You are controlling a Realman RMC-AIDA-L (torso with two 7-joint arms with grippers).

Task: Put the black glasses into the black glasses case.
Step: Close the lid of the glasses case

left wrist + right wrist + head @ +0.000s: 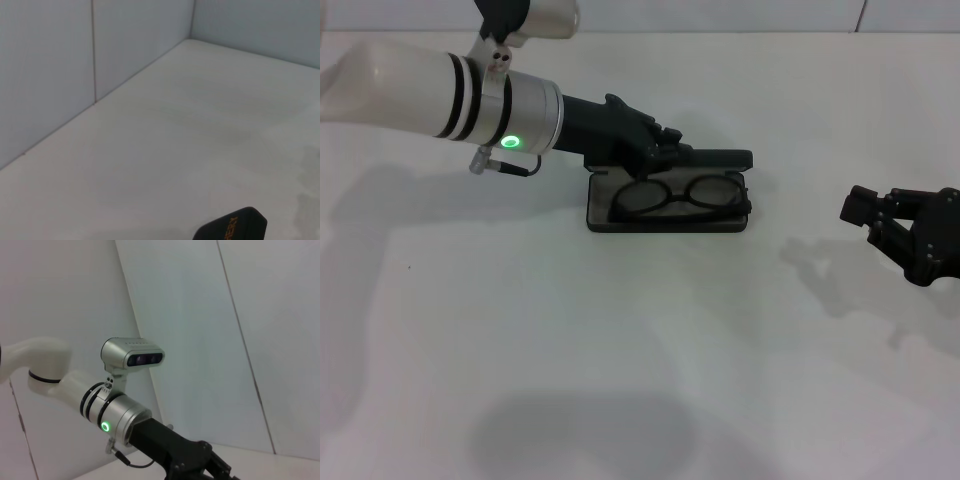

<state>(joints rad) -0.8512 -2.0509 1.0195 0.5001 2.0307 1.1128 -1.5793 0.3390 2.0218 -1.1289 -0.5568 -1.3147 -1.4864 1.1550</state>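
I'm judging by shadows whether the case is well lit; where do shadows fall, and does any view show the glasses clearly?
Head view: soft arm shadows on the white table; thin black-framed glasses readable inside the open black hard-shell case, left gripper at its lid, right gripper aside. Left wrist view: only a lid corner. Right wrist view: no glasses.

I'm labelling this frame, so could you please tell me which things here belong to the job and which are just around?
Job: black glasses, lying inside the open black glasses case; left tool at its lid.
Around: right tool, off to the side; white table.
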